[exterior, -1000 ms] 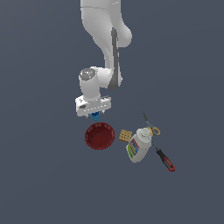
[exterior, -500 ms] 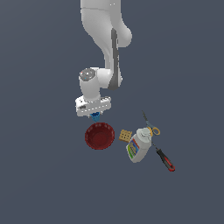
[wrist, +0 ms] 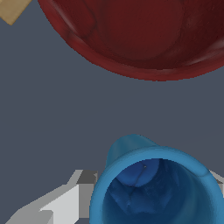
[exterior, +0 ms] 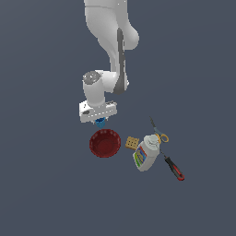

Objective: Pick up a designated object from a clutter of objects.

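Note:
The small bright blue cup (exterior: 100,122) sits between my gripper's (exterior: 98,119) fingers, just behind the dark red ribbed bowl (exterior: 105,143). In the wrist view the cup (wrist: 153,183) fills the space between the fingers (wrist: 65,203), its open mouth facing the camera, with the red bowl (wrist: 140,35) just beyond it. The jaws are closed against the cup's sides. The rest of the clutter lies to the exterior view's right of the bowl.
A tan waffle-like square (exterior: 132,143) lies beside the bowl; its corner shows in the wrist view (wrist: 12,8). A white labelled bottle (exterior: 146,153), yellow-handled scissors (exterior: 159,133) and a red-and-black screwdriver (exterior: 174,169) lie further right.

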Tool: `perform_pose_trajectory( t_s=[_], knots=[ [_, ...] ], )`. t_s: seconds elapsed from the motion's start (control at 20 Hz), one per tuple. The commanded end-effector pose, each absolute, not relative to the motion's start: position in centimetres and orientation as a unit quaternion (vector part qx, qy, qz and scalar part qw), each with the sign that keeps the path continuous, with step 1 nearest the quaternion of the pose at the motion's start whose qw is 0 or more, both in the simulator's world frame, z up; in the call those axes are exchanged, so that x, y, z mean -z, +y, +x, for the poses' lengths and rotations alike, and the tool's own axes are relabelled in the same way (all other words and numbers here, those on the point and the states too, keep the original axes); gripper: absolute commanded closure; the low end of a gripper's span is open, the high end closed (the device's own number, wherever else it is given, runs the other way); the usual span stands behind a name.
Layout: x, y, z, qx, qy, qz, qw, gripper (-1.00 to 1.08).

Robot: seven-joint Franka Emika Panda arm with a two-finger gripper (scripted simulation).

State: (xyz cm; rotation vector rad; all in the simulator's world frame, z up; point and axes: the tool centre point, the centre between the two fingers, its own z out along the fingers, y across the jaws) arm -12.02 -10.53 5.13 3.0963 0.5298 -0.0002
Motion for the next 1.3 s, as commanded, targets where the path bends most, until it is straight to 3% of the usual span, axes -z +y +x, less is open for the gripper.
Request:
perform_pose_trajectory(
  t_s=[0.0, 0.45, 1.25],
  knots=[
    [-5.8, -10.7, -11.7, -0.001, 0.169, 0.986, 0.0, 1.08],
    [-10.2, -11.9, -9.6, 0.0, 0.168, 0.986, 0.001, 1.08],
    [-23.4, -15.4, -3.2, 0.0, 0.168, 0.986, 0.001, 1.08]
  ],
)
